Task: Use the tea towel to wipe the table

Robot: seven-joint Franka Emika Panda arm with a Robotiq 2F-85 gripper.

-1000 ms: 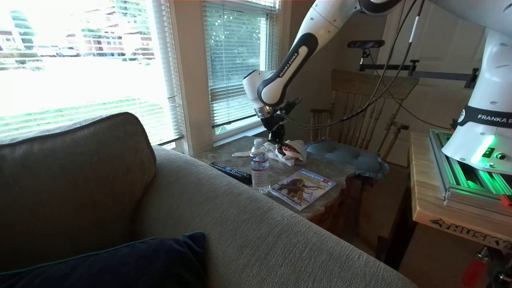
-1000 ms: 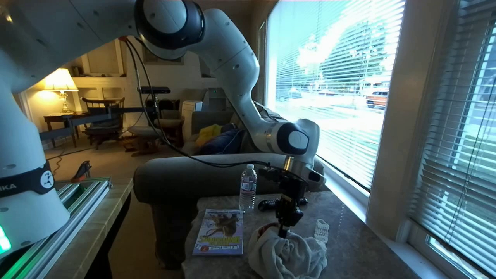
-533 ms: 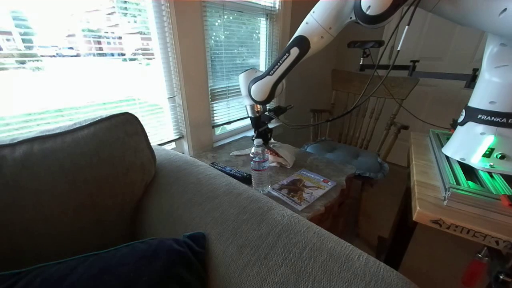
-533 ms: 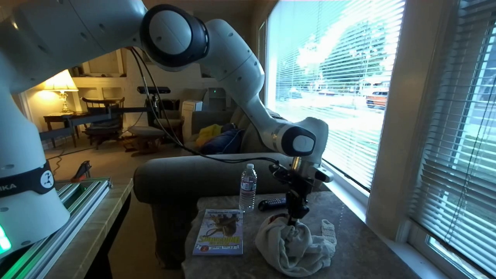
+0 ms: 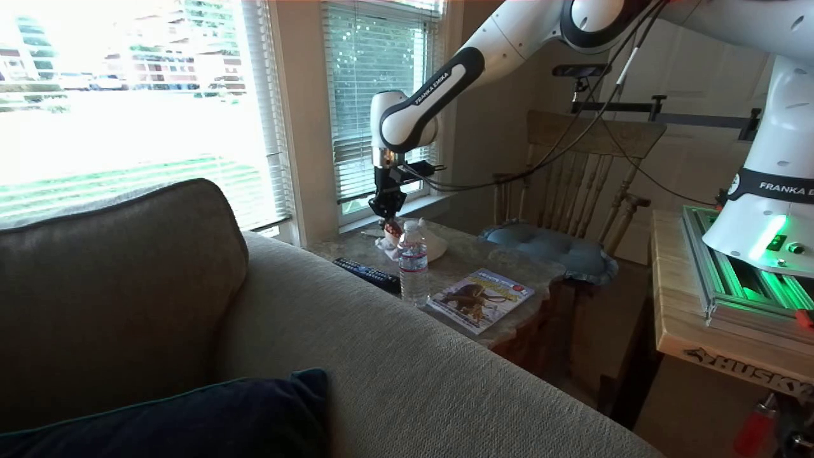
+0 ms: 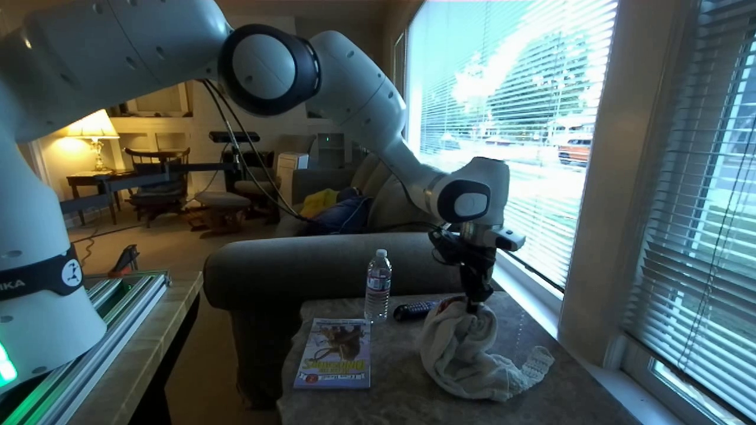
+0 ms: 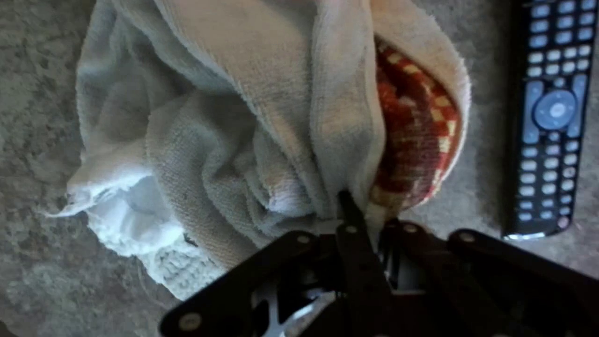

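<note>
Bunched off-white terry tea towel [image 6: 455,354]: one, heaped on the grey stone-look table [image 6: 396,378], lower right of centre in an exterior view; a red-and-yellow patterned part of it shows right of centre in the wrist view.
White knit-like end strip [image 6: 537,366]: one; it points right in that exterior view and lies at lower left of centre in the wrist view.
Towel's long axis: bent, running there from the pinched fold at the top down through the heap, then off to the right.
Black two-fingered gripper [image 7: 369,220]: one, at the bottom of the wrist view, narrow, a fold of the towel pinched between its fingers [image 7: 352,213].
White robot arm with black bands [image 6: 366,94]: one, reaching across both exterior views.
Black remote control with pale buttons [image 7: 552,159]: one, at the right edge of the wrist view, near the towel but apart from it.
Clear plastic bottle with white cap [image 6: 378,289]: one, upright, near the centre in both exterior views.
Thin pale-covered book [image 6: 333,360]: one, flat, left of the towel and below the bottle in an exterior view.
Dark blue pillow [image 5: 191,413]: one, lower left in an exterior view, against the grey upholstered sofa [image 5: 356,331].
Brown wooden spindle-back chair [image 5: 591,137]: one, right of centre there.
</note>
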